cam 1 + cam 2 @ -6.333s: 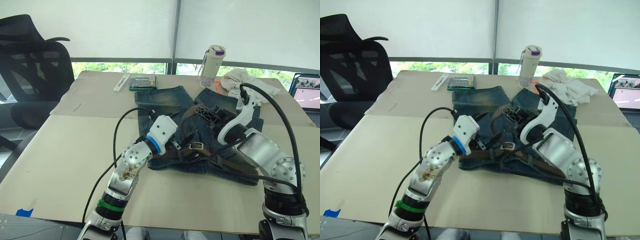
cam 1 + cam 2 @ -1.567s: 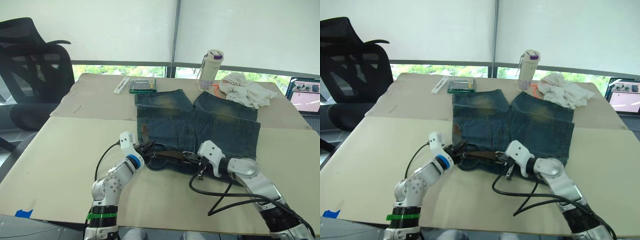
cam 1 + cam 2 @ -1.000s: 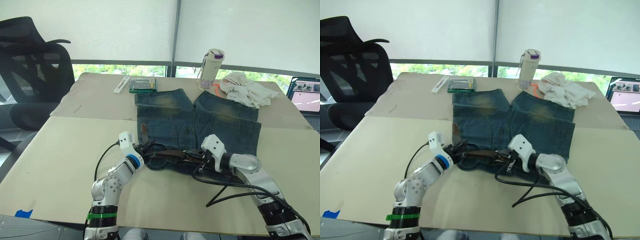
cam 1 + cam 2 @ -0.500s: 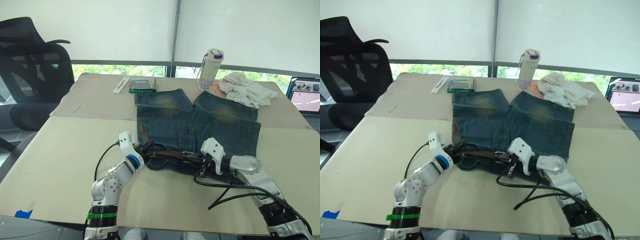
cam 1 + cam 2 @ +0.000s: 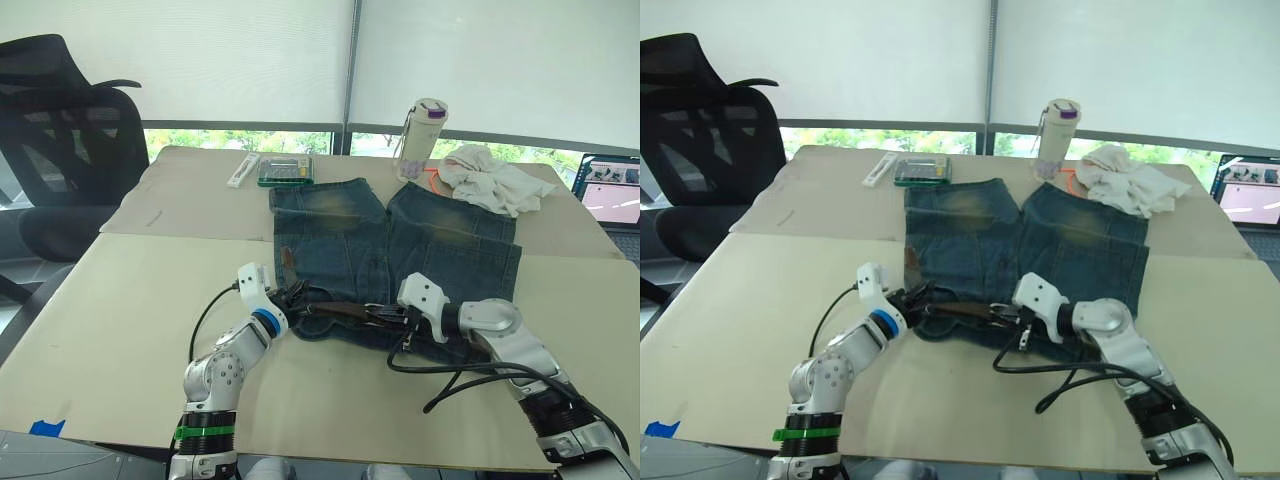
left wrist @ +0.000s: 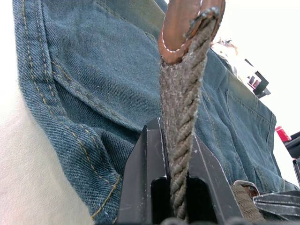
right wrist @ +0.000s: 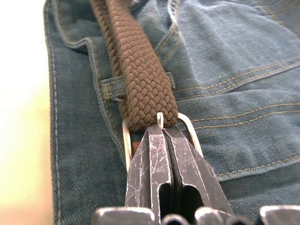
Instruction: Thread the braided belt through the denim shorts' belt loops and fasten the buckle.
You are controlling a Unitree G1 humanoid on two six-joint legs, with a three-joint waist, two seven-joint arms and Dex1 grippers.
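Flat on the beige desk (image 5: 120,300) lie the denim shorts (image 5: 400,245), waistband toward the robot and the two legs pointing away toward the window. Along that near waistband runs the braided belt (image 5: 340,310), a dark brown strap stretched between the two arms.

At the left end, the left pincer (image 5: 292,297) sits at the shorts' near left corner. Its wrist view shows the two black fingers (image 6: 150,178) pressed together on the woven strap (image 6: 180,122), which rises between them to a brown leather tip (image 6: 180,28) standing upright above the denim.

At the right end, the right pincer (image 5: 392,318) rests on the waistband near the middle of the shorts. In its wrist view the scuffed dark fingers (image 7: 154,164) are closed tight, with the prong of the silver buckle (image 7: 125,140) pinched at their tips; the metal frame lies flat on the denim around them. Just past the buckle the strap (image 7: 140,79) passes under one of the belt loops (image 7: 110,86), a narrow denim strip across the waistband, and carries on up along the band. Whether it goes through further loops I cannot tell.

Beyond the shorts, at the far side of the desk, stand a white bottle with a purple lid (image 5: 418,135), a crumpled white cloth (image 5: 490,180) to its right, and a small green case (image 5: 285,170) to its left. A black office chair (image 5: 70,150) stands off the desk's left side
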